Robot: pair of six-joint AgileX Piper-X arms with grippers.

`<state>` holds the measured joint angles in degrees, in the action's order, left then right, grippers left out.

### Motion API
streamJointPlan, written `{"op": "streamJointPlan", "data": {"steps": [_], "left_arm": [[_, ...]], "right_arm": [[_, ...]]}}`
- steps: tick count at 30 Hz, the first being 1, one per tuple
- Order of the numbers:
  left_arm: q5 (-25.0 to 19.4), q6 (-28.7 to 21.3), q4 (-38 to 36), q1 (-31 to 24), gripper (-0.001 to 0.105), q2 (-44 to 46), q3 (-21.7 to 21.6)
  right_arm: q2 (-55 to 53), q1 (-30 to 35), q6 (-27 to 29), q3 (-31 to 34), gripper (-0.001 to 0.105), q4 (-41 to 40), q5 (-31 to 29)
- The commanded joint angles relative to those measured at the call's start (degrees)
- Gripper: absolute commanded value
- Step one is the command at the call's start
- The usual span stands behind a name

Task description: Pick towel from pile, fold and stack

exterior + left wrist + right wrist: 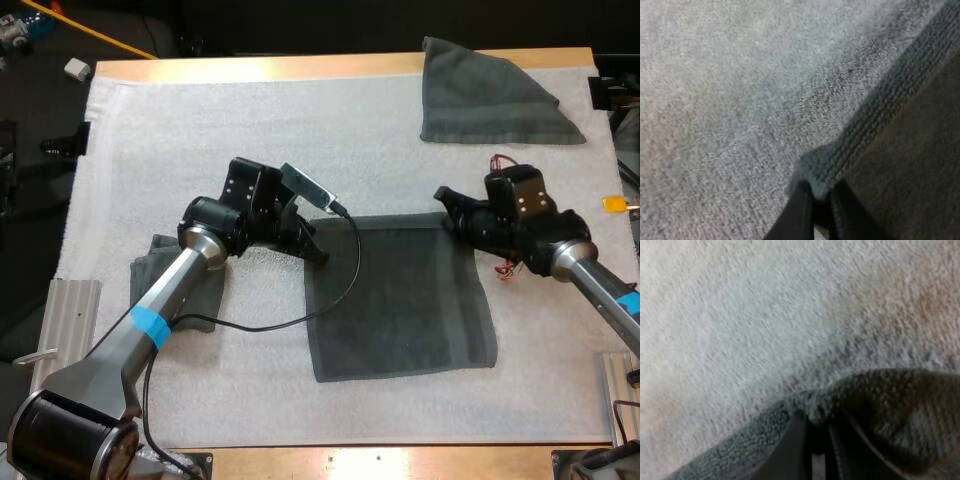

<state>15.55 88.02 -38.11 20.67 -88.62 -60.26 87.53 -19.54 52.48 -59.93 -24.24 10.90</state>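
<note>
A dark grey-green towel (400, 295) is spread out over the middle of the white mat, its far edge held up by both grippers. My left gripper (318, 253) is at its far left corner, and the left wrist view has its fingers (801, 210) pinched on that corner (815, 165). At the far right corner my right gripper (446, 207) is shut on the towel's edge (865, 395), which bunches up over the fingertips. A crumpled towel (165, 275) sits at the left, partly under my left arm. A folded towel (490, 95) rests at the far right of the mat.
The white mat (300, 130) covers most of the wooden table (380, 462). Metal rails (70, 320) stand at the left and right near edges. A small white object (77, 69) lies beyond the far left corner.
</note>
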Motion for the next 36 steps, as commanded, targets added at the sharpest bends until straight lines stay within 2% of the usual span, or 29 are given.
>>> {"op": "streamJointPlan", "data": {"steps": [1, 3, 5, 7, 9, 12, 16, 18, 22, 27, 36], "left_arm": [[-1.6, -0.3, 1.3, 0.3, 0.005, -0.3, -0.2], [-1.8, -0.3, 1.6, 0.3, 0.017, -0.5, -0.2], [-2.2, -0.3, 2.0, 0.3, 0.033, -0.5, -0.2], [-2.8, -0.4, 2.0, 0.3, 0.048, -0.7, -0.5], [-3.6, -0.4, 1.2, 0.1, 0.059, -0.7, -1.4], [-5.0, -0.8, -1.3, 0.0, 0.058, 0.3, -2.9], [-6.6, -0.6, -4.8, -0.1, 0.054, 4.4, -3.5], [-5.2, -0.5, -3.6, 0.1, 0.055, 3.2, -3.5], [-5.4, 0.5, -7.2, 0.1, 0.054, 9.4, -3.5], [-4.9, 2.6, -13.3, 0.1, 0.055, 17.3, -3.4], [-2.3, 7.1, -25.5, 0.0, 0.055, 30.8, -3.4]], "right_arm": [[0.8, 0.2, -1.6, 0.0, 0.005, 2.8, -0.6], [1.0, 0.2, -2.5, 0.1, 0.019, 4.5, 0.1], [1.2, 0.3, -3.3, -0.1, 0.042, 7.2, 1.3], [1.4, 0.4, -3.4, 0.0, 0.061, 10.5, 2.6], [1.3, 0.6, -1.8, 0.0, 0.070, 14.6, 3.6], [0.3, 0.6, 2.9, -0.2, 0.069, 16.8, 3.8], [-3.2, 0.6, 11.7, -0.1, 0.068, 12.8, 3.3], [-1.9, 0.4, 7.7, -0.1, 0.064, 14.9, 4.1], [-7.6, 0.2, 15.7, -0.2, 0.064, 6.9, 3.0], [-15.5, 0.3, 22.8, -0.2, 0.063, -5.2, 1.9], [-29.1, 0.2, 28.3, -0.3, 0.063, -24.1, 1.3]]}}
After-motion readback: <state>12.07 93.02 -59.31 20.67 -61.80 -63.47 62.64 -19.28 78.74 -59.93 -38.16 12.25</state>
